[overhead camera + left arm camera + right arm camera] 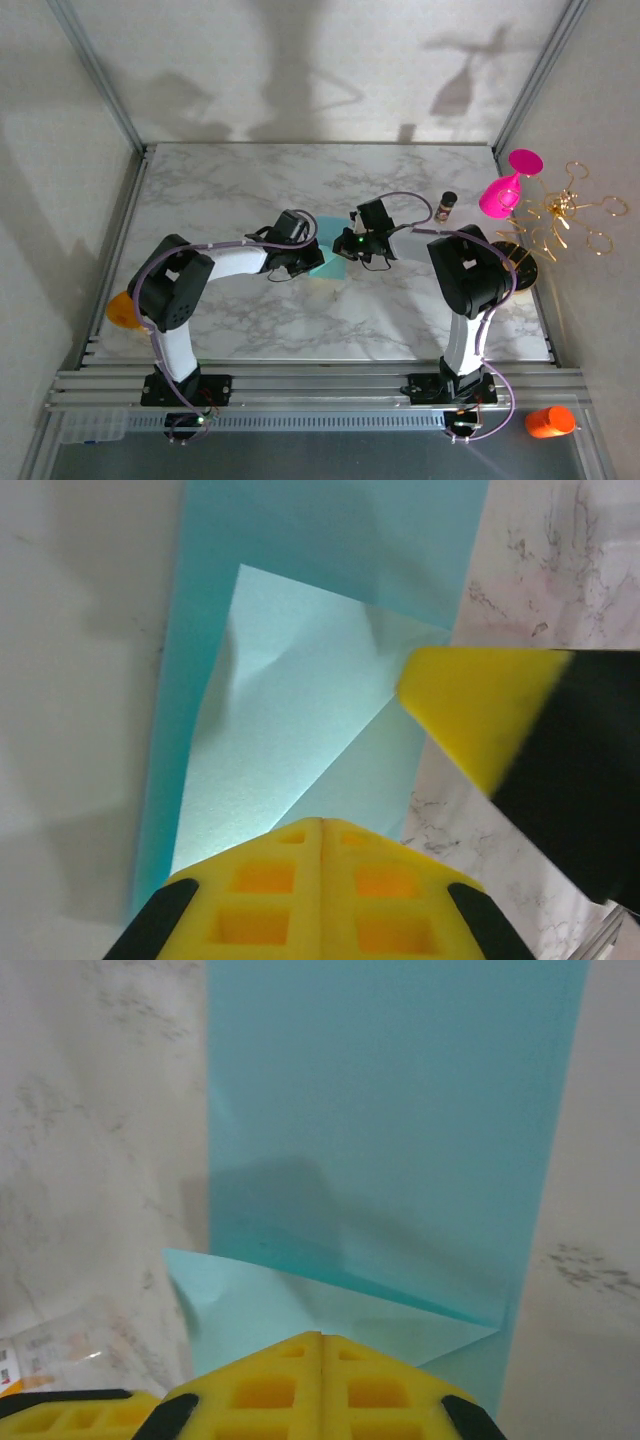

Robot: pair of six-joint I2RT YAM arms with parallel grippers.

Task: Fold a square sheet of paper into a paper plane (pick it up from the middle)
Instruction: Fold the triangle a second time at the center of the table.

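square sheet of paper point(328, 265): corner folded, mostly hidden from above | left claw point(320, 823) clenched | right claw point(322, 1337) clenched

Your left arm point(215, 265): elbow raised over its base, forearm reaching right toward the table's middle, wrist pitched down.

Your left gripper point(300, 262): jaws closed. In its wrist view the yellow pads point(265, 895) meet flush along one centre seam, with no gap.

Your right arm point(465, 285): upright over its base, forearm reaching left, wrist pitched down.

Your right gripper point(347, 248): jaws closed, its pads point(380, 1390) pressed together the same way.

The two grippers sit near each other, almost tip to tip. From your left wrist view, one yellow finger point(480, 715) of the right gripper comes in from the right, tilted, just ahead of the left tips.
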